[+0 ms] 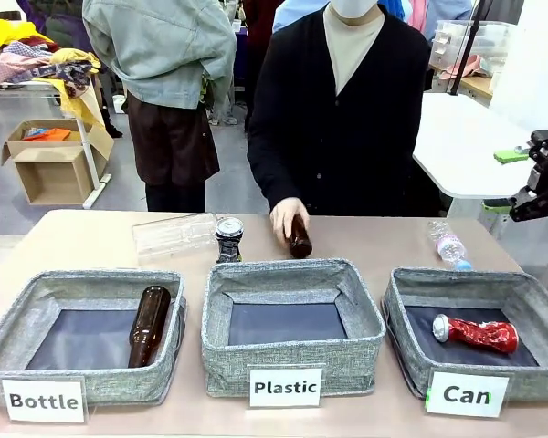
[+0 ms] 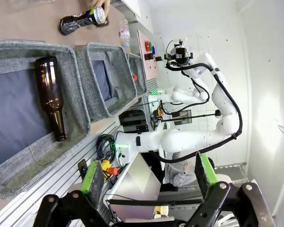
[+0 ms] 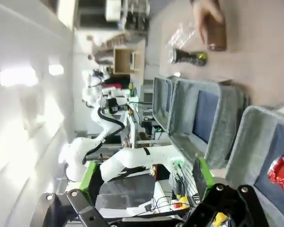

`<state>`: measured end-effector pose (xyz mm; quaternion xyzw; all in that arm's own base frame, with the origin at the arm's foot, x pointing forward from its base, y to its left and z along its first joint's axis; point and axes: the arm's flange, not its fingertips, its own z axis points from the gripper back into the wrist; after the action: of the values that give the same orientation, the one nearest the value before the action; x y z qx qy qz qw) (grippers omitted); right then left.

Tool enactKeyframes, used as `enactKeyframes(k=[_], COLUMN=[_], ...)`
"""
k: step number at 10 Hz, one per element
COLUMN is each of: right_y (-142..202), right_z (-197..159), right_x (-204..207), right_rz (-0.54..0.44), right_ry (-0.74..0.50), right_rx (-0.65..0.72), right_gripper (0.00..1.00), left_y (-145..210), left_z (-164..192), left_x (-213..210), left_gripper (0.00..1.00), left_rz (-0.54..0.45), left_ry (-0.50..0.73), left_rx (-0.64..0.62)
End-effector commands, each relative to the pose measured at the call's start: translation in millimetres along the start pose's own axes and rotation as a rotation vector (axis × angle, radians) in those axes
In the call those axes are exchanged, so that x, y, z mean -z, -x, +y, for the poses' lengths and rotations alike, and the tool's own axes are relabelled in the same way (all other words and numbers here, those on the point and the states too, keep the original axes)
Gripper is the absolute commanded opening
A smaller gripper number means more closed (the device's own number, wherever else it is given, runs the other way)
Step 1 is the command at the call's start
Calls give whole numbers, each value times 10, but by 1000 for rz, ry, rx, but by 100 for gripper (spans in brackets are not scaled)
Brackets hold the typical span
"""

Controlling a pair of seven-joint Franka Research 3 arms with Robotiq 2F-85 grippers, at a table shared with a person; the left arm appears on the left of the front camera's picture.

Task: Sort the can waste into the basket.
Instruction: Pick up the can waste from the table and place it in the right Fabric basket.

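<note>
Red can (image 1: 475, 334) lies on its side inside Can basket (image 1: 530, 383), table's 4 o'clock. Black can (image 1: 228, 239) stands on table (image 1: 73, 242) at 11 o'clock of Plastic bin (image 1: 224, 365), beside clear plastic tray. Person's hand (image 1: 287, 215) grips brown bottle (image 1: 300, 241). Right gripper (image 1: 504, 181) hangs at 3 o'clock, jaws wide apart, empty. Left gripper (image 2: 149, 177) jaws wide apart, empty.

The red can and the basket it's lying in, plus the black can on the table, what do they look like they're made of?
Red can: thin metal, likely aluminium, glossy red with a bare silver end; its crumpled facets catch the light.
Basket: grey woven fabric, matte, with soft, slightly sagging walls.
Black can: probably metal too, going by its shiny silver top and squashed body.
</note>
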<state>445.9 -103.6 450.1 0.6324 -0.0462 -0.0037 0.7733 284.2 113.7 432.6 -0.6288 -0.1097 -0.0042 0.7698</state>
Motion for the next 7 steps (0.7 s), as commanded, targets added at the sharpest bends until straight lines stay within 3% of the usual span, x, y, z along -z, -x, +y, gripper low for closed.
enactKeyframes(k=[1,7], right_y=[7,7], right_z=[65,65], right_x=[92,92], right_rz=[142,142], right_ry=[67,67], right_rx=[-84,-84], right_gripper=[100,100], left_y=[24,24], left_z=[-15,-15], left_x=[-14,-14], left_gripper=[100,100], left_rz=[9,9], left_ry=[4,4], left_rx=[-9,-9])
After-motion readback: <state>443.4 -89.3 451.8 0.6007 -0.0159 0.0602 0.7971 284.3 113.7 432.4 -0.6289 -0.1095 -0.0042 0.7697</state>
